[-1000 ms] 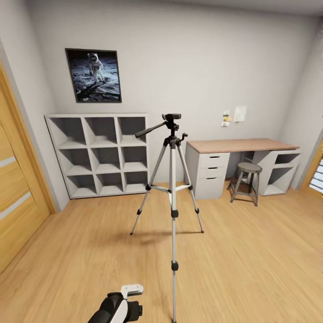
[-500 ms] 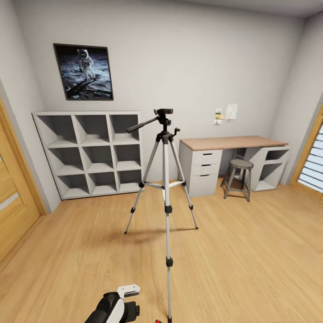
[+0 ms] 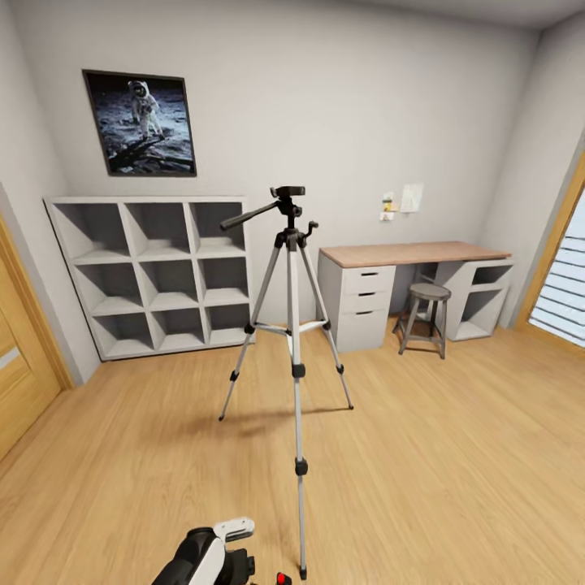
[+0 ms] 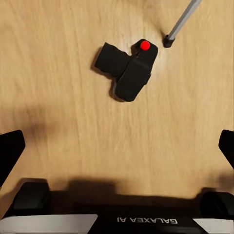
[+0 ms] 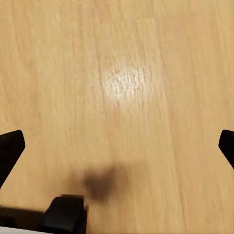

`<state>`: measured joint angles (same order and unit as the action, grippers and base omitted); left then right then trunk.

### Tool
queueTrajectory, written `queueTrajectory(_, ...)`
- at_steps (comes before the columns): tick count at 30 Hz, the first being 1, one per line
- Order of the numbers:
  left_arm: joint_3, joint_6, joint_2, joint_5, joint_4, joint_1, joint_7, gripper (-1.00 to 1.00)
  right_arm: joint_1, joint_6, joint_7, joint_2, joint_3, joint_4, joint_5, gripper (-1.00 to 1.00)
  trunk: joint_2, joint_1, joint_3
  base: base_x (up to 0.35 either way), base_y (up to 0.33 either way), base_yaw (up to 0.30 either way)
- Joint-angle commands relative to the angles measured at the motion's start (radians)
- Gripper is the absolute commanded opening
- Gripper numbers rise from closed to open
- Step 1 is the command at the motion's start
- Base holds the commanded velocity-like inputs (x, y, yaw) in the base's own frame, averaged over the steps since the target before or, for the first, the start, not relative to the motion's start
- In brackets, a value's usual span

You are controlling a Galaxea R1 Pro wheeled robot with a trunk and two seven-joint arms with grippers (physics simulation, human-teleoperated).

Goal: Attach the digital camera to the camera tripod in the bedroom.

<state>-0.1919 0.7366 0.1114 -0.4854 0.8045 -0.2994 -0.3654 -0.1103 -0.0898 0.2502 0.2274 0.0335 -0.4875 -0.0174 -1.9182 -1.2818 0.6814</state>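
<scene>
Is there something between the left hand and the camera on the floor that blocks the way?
Nothing visible does. In the left wrist view the camera lies on bare wood floor beyond the open left hand. A tripod foot stands close beside the camera, not between.

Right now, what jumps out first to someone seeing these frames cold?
The camera tripod stands mid-room on the wood floor, its top plate bare, in front of white cube shelves and a desk. The digital camera lies on the floor beside one tripod foot, under the open left gripper. An astronaut poster hangs above the shelves.
</scene>
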Motion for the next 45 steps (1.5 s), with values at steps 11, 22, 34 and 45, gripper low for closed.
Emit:
queueTrajectory(11,-0.003,-0.022,0.007,-0.024,-0.129,-0.105,-0.012,1.0,-0.045,-0.402,-0.007,-0.018,0.006,-0.274,0.005,1.0,-0.078,-0.042,0.036,0.0,0.0,-0.005)
queueTrajectory(22,-0.009,-0.028,0.031,-0.025,-0.14,-0.143,-0.01,1.0,-0.275,-0.704,-0.017,-0.085,0.006,-0.421,0.005,1.0,-0.155,-0.084,0.07,0.0,0.0,0.0)
queueTrajectory(34,-0.107,-0.02,0.04,-0.018,-0.183,-0.19,-0.003,1.0,-0.331,-0.877,-0.018,-0.126,0.001,-0.616,-0.005,1.0,-0.239,-0.13,0.108,0.0,0.0,0.0)
queueTrajectory(45,-0.271,-0.026,0.039,-0.015,-0.221,-0.215,0.044,1.0,-0.35,-0.957,-0.017,-0.131,0.005,-0.792,-0.005,1.0,-0.316,-0.172,0.142,0.0,0.0,0.0)
